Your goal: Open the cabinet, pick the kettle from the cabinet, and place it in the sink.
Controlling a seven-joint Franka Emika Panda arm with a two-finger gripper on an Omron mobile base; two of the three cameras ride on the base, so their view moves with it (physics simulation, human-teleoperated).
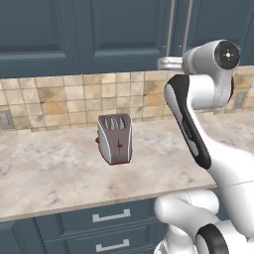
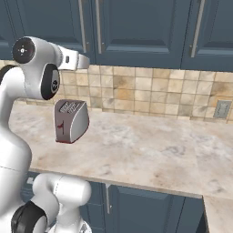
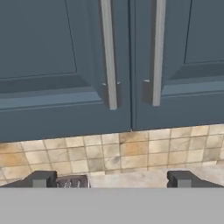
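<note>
The dark blue-grey cabinet hangs above the tiled wall with both doors closed. Its two long silver handles run side by side along the seam between the doors. My gripper is open, its two dark fingertips spread wide, and it faces the lower end of those handles from a short way back, holding nothing. From the base, the same cabinet shows across the top, with my raised hand just under its bottom edge. The kettle is hidden and the sink is out of view.
A silver slotted toaster stands on the marble counter below and left of my hand. Blue drawers sit under the counter edge. A wall outlet is on the tiles at the right.
</note>
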